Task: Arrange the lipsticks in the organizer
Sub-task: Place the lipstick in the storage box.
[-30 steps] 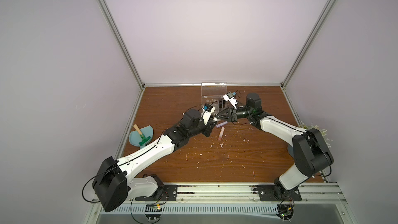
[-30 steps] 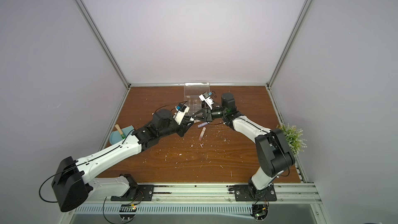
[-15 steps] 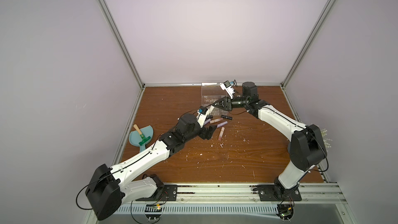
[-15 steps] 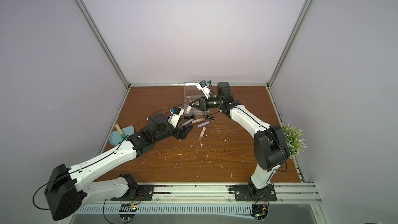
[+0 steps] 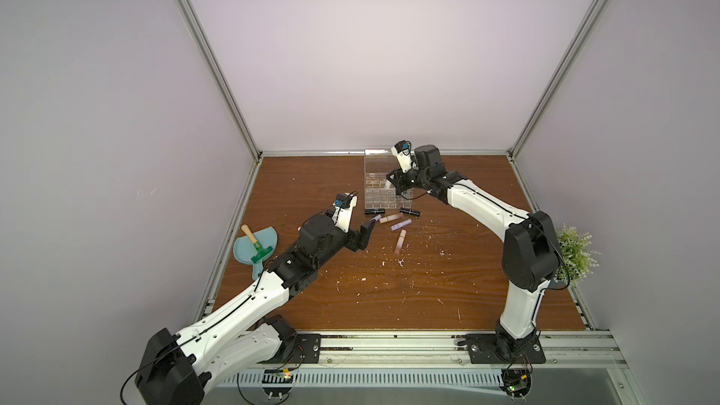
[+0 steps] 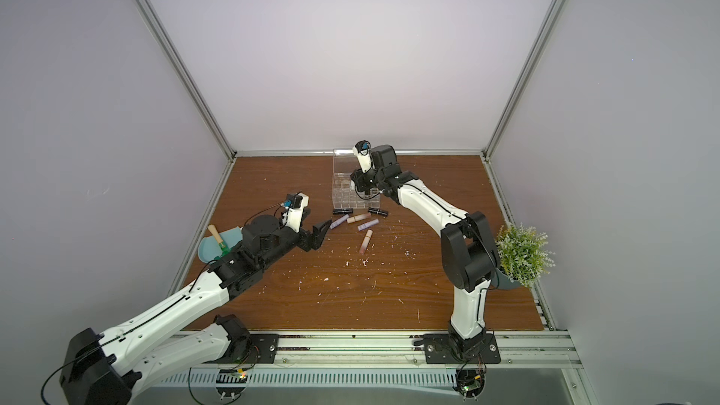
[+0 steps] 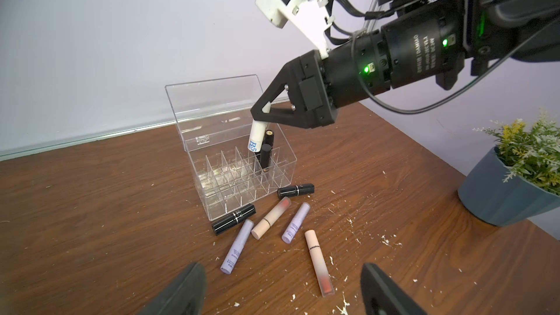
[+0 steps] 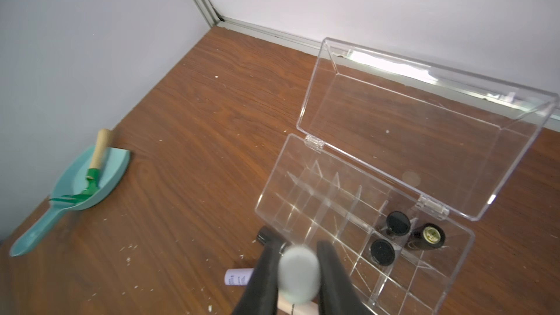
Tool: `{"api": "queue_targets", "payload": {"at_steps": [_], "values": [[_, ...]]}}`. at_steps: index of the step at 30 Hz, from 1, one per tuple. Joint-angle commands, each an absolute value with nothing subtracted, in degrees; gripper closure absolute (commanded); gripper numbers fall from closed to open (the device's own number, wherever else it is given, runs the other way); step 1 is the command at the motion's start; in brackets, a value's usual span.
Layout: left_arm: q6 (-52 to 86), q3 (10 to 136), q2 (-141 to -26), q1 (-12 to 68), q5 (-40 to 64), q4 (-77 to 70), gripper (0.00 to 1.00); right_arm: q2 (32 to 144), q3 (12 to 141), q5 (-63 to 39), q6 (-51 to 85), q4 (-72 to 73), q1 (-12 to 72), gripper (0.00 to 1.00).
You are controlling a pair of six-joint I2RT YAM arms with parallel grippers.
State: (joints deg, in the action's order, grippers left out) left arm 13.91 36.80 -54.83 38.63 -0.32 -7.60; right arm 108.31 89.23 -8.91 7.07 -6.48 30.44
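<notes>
A wooden table (image 5: 428, 286) strewn with pale crumbs carries everything. A potted plant (image 6: 522, 253) stands at its right edge and a teal dustpan (image 5: 255, 245) with a green brush (image 5: 260, 254) in it lies at the left edge.

The clear organizer (image 7: 242, 189) sits near the back wall, its lid (image 8: 424, 134) raised and open. The right gripper (image 7: 257, 113) hangs over its right end. Its fingers (image 8: 266, 268) are clamped on the top of a white lipstick (image 7: 256, 137), which hangs tilted with its lower end at the cell tops. Whether it is inside a cell cannot be told. Just beside it, three black lipsticks (image 8: 398, 222) stand upright in neighbouring cells at the right end.

The left gripper (image 7: 280, 268) hovers low over the table in front of the organizer. Its fingers (image 7: 188, 289) are spread wide apart and hold nothing.

Six loose lipsticks (image 7: 271, 218) lie flat on the table just in front of the organizer, between it and the left gripper: two black, two lilac, one beige and one pink.
</notes>
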Motion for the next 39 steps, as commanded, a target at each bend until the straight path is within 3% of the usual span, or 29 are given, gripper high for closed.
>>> {"api": "queue_targets", "payload": {"at_steps": [1,12,39], "values": [[14.58,36.51,-55.34,38.14,-0.38,-9.23,0.16,108.4,90.59,0.84,2.83,-3.06,31.13,0.88],[14.21,36.92,-56.34,38.14,0.07,-9.1,0.17,112.02,88.68,7.86,-0.43,4.96,31.68,0.88],[14.12,37.68,-57.19,38.14,0.52,-8.09,0.17,121.0,94.06,7.12,-1.74,7.52,31.57,0.87]]}}
